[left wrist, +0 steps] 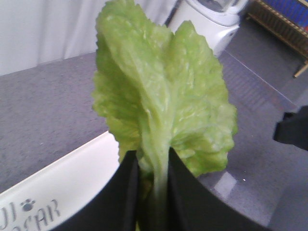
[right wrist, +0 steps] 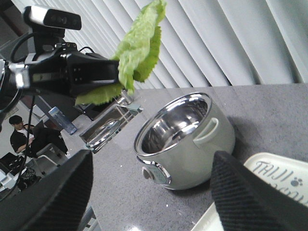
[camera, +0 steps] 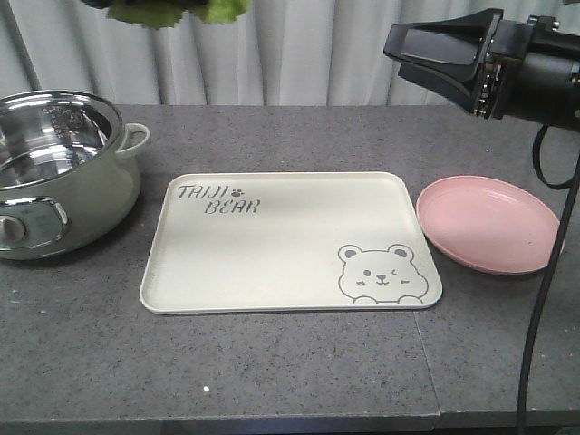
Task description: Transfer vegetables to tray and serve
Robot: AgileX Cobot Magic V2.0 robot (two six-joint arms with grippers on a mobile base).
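Grey speckled surface, white vertical blinds behind it

Leaf status: the left gripper is clamped on the lettuce leaf. Its black fingers pinch the pale rib at the stem end, nearly closed, and the rest of the leaf stands out past the fingertips

Leaf look: bright green, crinkled, ruffled edges, thick pale central rib, two halves folded toward each other along that rib

Leaf position: in the air, touching nothing but the gripper. Front view catches only a scrap of it at the top edge. Left wrist view shows a corner of the tray, the lettering end, down below the gripper and off to one side. Right wrist view puts the leaf higher than the pot and nearer

The right gripper has its fingers spread wide with nothing between them. It hangs above the surface, pink plate lying below it, tray further off to its side

Tray: cream rectangle, rounded corners, grey TAIJI BEAR lettering, winking bear face in one corner. Pot: pale green body, shiny steel bowl inside

Count: 1 leaf, 1 tray, 1 pot, 1 plate, 2 grippers
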